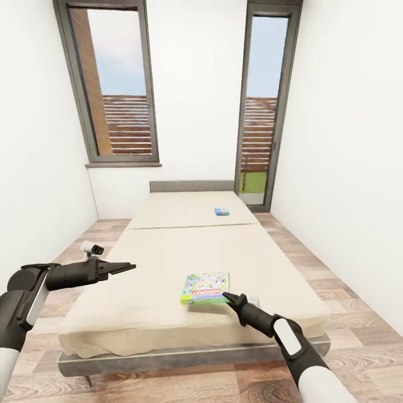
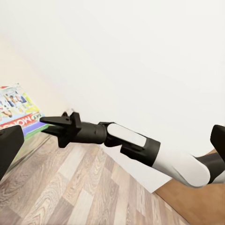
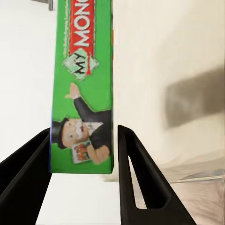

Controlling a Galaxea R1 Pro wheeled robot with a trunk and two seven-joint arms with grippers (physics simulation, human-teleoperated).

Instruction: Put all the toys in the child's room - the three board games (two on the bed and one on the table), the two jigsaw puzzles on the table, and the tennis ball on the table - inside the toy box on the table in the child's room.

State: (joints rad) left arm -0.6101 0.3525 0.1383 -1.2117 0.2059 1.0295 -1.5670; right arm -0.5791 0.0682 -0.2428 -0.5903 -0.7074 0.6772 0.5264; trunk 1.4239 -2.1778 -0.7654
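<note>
Right gripper (image 1: 228, 295) stands at the near edge of the green board game (image 1: 206, 287), which is held just above the front section of the bed (image 1: 140, 313). In the right wrist view we see its two fingers (image 3: 136, 183) spread apart, one to each side of the box's green end face (image 3: 84, 84). They bracket the box and press on it, as far as we can tell; it is gripped. A second, smaller blue board game (image 1: 222, 211) lies on the far section of the mattress, well apart from the first.

Left gripper (image 1: 127, 267) hangs over the left side of the bed holding nothing; from its tapered tips we cannot tell with certainty whether the jaws are parted or together.

We judge the step in hand to be the pick-up of the first bed game, with the grasp already made. The next move calls for keeping the right fingers closed on the box end, then carrying it away without tilting the box, since a shallow hold on a flat box may slip.
</note>
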